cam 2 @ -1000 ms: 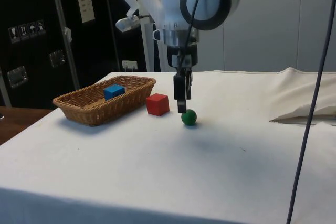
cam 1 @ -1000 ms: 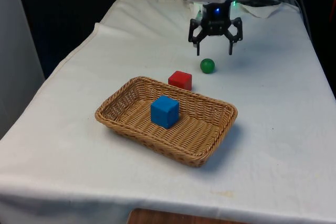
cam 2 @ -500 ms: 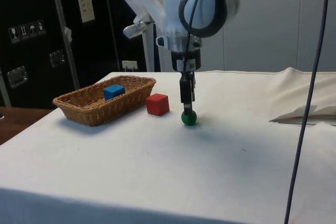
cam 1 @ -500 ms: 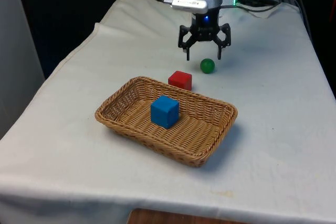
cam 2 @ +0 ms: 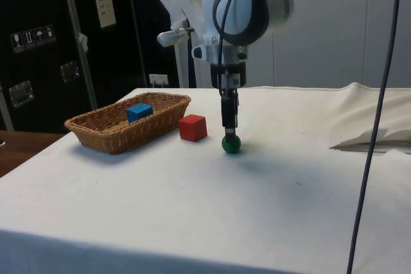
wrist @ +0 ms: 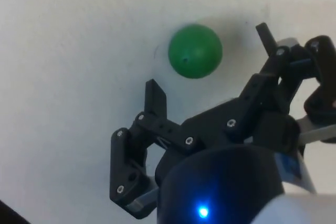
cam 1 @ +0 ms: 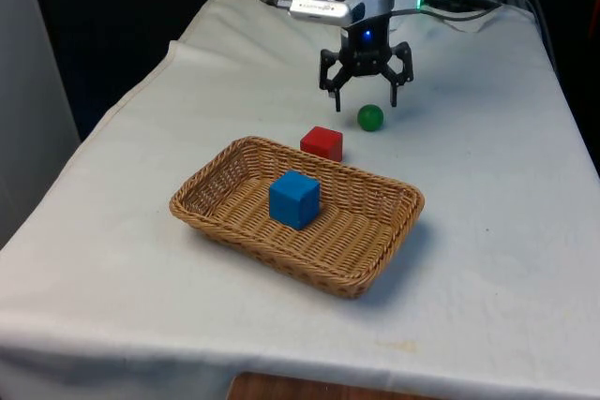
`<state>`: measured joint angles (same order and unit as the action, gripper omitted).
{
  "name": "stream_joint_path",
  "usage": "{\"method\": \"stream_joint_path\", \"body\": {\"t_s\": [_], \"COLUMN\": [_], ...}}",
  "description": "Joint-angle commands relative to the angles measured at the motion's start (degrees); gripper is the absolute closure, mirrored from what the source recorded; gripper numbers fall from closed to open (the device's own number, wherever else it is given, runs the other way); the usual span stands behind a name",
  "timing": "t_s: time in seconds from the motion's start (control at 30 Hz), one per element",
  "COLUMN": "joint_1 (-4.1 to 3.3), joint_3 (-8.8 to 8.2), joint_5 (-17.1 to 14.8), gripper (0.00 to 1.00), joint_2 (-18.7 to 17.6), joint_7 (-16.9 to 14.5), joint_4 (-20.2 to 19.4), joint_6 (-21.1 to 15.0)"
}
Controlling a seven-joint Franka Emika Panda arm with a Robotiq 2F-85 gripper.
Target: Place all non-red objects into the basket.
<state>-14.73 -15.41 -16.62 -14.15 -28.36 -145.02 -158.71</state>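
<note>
Approach to the green ball [cam 1: 370, 117], the one non-red object that lies outside the basket [cam 1: 366, 269]. Near the top centre of the front view, the gripper [cam 1: 366, 96] hangs with its fingers spread wide and nothing between them, just above and slightly to the left of the ball; in the side view the gripper [cam 2: 228, 128] stands directly over the ball [cam 2: 231, 144], fingertips close above its top. The wrist view shows the ball [wrist: 195, 51] resting on the white cloth beyond the fingertips [wrist: 155, 96], roughly between their lines but not yet enclosed. The ball sits on the table [cam 1: 487, 185] just to the right of the red cube [cam 1: 322, 142], apart from it, and beyond the basket's far rim. The blue cube [cam 1: 294, 199] already lies inside the basket at centre frame, so that part of the task appears done. The red cube stands just behind the basket's far rim and, being red, should remain where it is. The step in hand is judged to be the final alignment before the grasp. The next move calls for a short descent that brings one finger to each side of the ball, centred carefully, since a round object is likely to roll away under an off-centre closure, followed by a lift and carry to the basket.
</note>
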Motion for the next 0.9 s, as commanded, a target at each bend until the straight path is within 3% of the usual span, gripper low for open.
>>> {"method": "stream_joint_path", "body": {"t_s": [0.0,0.07,0.1,0.13,0.33,0.37,0.4,0.63,0.67,0.7,0.87], "joint_1": [0.86,0.86,0.0,0.8,0.52,0.0,0.57,0.57,0.0,0.57,0.46], "joint_3": [1.55,1.6,0.17,1.66,1.43,0.46,1.43,1.55,0.52,1.55,1.55], "joint_5": [-2.9,-4.1,-1.8,-4.6,-6.1,-4.6,-6.1,-6.1,-4.6,-6.1,-5.9], "gripper": [0.0,0.0,0.0,0.0,0.0,0.0,0.0,0.0,0.0,0.0,0.0], "joint_2": [0.2,0.0,-0.4,-0.2,-1.1,-1.2,-1.3,-2.3,-2.4,-2.5,-3.3], "joint_7": [-2.3,-3.4,-1.7,-3.9,-5.7,-4.6,-5.7,-5.8,-4.7,-5.8,-5.6], "joint_4": [0.1,0.2,0.2,0.2,0.7,0.5,0.7,1.7,1.6,1.8,1.9], "joint_6": [-0.4,-0.5,-0.1,-0.5,-0.6,-0.2,-0.7,-0.9,-0.2,-0.9,-1.3]}}
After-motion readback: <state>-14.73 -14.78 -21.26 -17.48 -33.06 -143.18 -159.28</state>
